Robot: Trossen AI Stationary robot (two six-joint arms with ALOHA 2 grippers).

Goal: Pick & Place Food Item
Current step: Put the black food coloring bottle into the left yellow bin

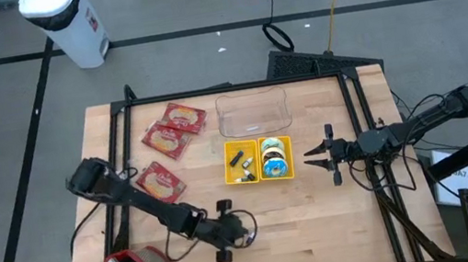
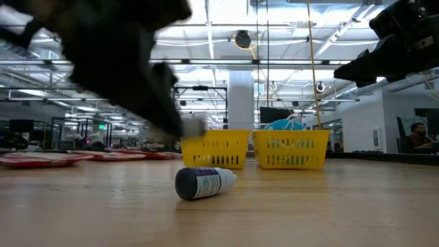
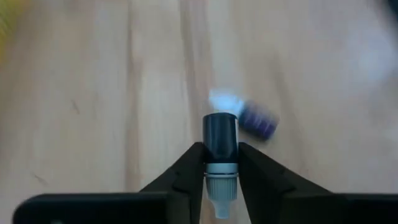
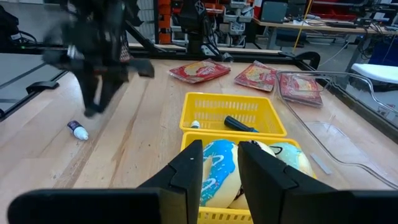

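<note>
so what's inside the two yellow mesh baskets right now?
Left yellow mesh basket: a dark marker-like stick and small white-capped bottles. Right yellow mesh basket: round iced doughnuts; whatever lies beneath them is covered.

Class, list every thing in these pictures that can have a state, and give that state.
left hand: closed on white-capped dark bottle.
purple-labelled bottle: lying on its side.
right hand: open, empty.
yellow baskets: upright, both holding items.
clear tray: upright, empty.
red packets: lying flat.
</note>
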